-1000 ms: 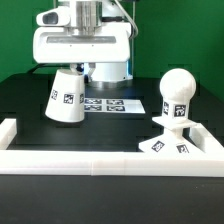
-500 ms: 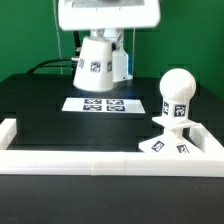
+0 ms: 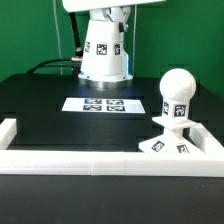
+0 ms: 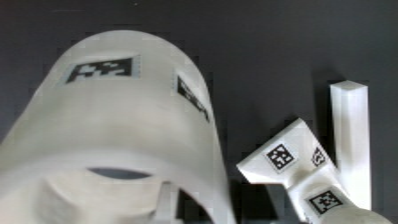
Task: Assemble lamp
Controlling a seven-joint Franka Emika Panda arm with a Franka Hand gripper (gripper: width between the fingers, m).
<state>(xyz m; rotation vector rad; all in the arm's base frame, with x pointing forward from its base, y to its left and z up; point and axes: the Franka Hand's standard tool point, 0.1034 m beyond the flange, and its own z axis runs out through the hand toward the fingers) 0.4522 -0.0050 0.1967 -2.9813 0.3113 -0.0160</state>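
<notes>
White shade (image 3: 104,50), hand partly cropped out.

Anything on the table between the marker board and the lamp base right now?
Nothing: in the exterior view, only bare black table separates the marker board from the lamp base. The shade hangs lifted above the board.

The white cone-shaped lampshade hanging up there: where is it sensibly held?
At the narrow upper end of the white truncated-cone lampshade, from above: it hangs upright, wide mouth down, so the mouth remains free to drop over the round white bulb. The gripper itself is partly in view.
</notes>
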